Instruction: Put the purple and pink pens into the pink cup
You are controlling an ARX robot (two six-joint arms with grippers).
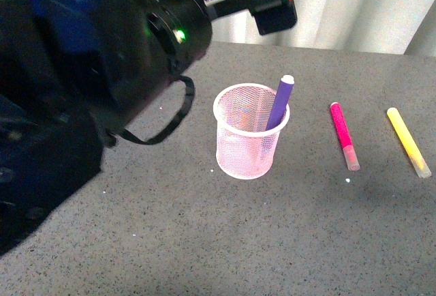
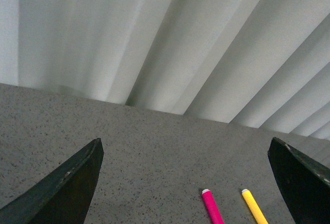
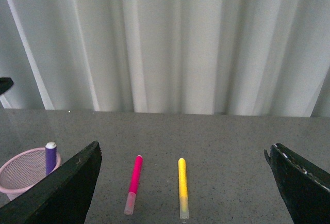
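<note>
Since the purple pen [image 1: 280, 101] leans inside the pink cup [image 1: 235, 153], the pink pen [image 1: 343, 135], flat beside the yellow marker [image 1: 407, 141], is my next pick; left gripper [image 2: 185, 141] and right gripper [image 3: 184, 145] gape empty, so I'd lower the right.

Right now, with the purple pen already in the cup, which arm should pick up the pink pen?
Right, probably. The pink pen lies right of the cup, and the open right gripper faces it between its fingers. The left arm sits on the cup's other side.
</note>
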